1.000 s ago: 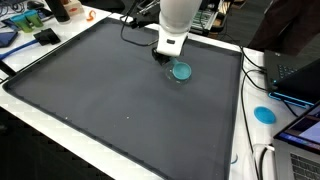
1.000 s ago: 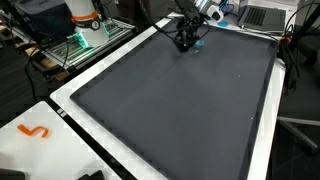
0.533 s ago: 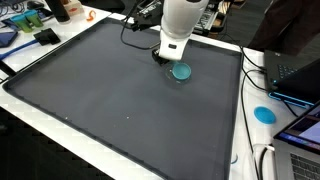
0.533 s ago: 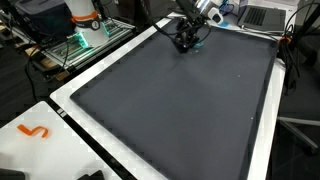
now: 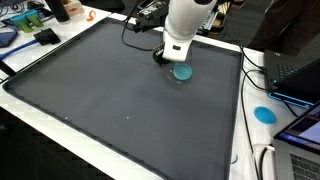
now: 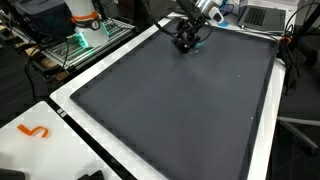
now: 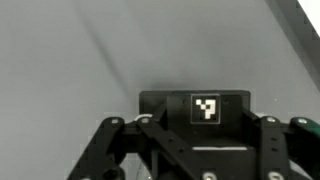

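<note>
A small teal disc (image 5: 181, 71) lies flat on the big dark mat (image 5: 110, 95) near its far edge. My gripper (image 5: 161, 57) hangs just beside the disc, low over the mat, with a black block held between its fingers. In an exterior view the black gripper (image 6: 185, 42) stands with the teal disc (image 6: 199, 43) partly hidden behind it. The wrist view shows the mat beyond the gripper's body with a square black-and-white marker (image 7: 205, 108) and its linkage arms spread wide. The fingertips are out of that frame.
A white table border (image 5: 240, 120) rings the mat. A second blue disc (image 5: 264, 114) lies off the mat near laptops (image 5: 300, 75) and cables. An orange squiggle (image 6: 35, 131) lies on the white border. Equipment racks (image 6: 80, 30) stand beyond the mat's edge.
The arm's white upper part has leaned a little sideways over the disc. The gripper and the teal disc stay in nearly the same spot.
</note>
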Robot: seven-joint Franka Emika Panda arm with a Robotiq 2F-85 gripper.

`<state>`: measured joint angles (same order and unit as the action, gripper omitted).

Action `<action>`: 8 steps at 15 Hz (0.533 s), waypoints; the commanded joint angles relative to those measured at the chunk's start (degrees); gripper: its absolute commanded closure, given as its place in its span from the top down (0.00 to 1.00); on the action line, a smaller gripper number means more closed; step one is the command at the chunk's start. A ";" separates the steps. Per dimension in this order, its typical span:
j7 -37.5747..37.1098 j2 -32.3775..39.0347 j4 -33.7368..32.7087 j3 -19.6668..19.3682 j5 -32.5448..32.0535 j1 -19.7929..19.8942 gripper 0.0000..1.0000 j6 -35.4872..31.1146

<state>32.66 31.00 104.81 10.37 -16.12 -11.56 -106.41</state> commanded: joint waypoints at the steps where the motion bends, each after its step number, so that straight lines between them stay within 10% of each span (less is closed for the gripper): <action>1: -2.08 3.39 -0.19 0.16 -2.95 -0.73 0.31 -2.85; 8: -3.41 2.33 1.69 -0.79 -2.95 0.27 0.31 -4.32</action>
<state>32.49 31.19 105.13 10.17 -17.37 -11.70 -107.96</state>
